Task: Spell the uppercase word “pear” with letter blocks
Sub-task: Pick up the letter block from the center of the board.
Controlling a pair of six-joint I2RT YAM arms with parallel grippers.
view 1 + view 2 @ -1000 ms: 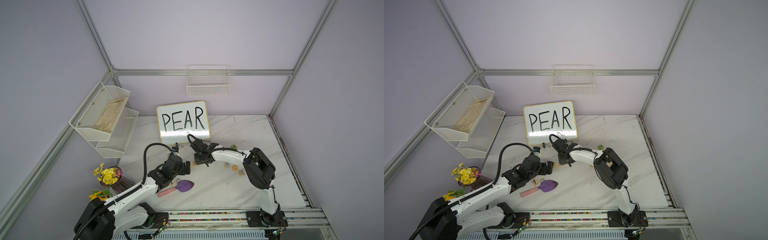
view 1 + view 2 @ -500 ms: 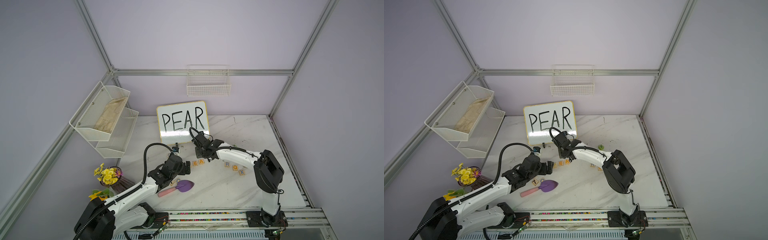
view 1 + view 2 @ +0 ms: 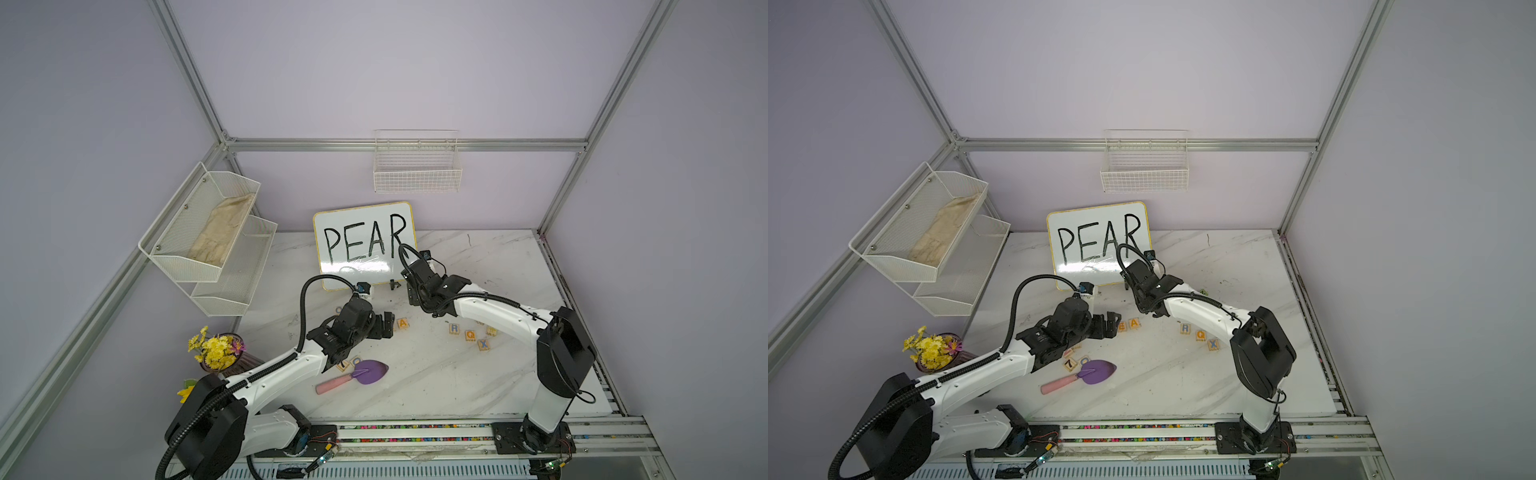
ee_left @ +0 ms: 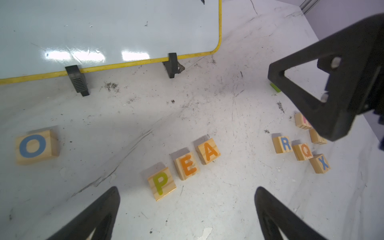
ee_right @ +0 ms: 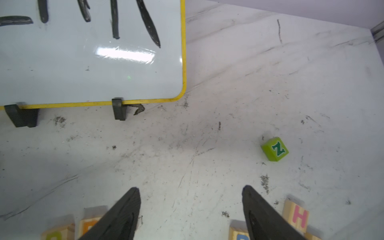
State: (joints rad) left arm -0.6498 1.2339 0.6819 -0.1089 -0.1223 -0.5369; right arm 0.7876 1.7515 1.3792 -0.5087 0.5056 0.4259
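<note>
Three in line, P, E, A, R beside Q, left pincer, right pincer wide, empty

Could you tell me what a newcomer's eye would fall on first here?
The whiteboard with PEAR handwritten in black stands at the back of the marble table. In front of it, the P block, E block and A block lie in a slanted row, while the R block sits apart beside the Q block. A purple trowel with a pink handle lies nearer the front.
</note>
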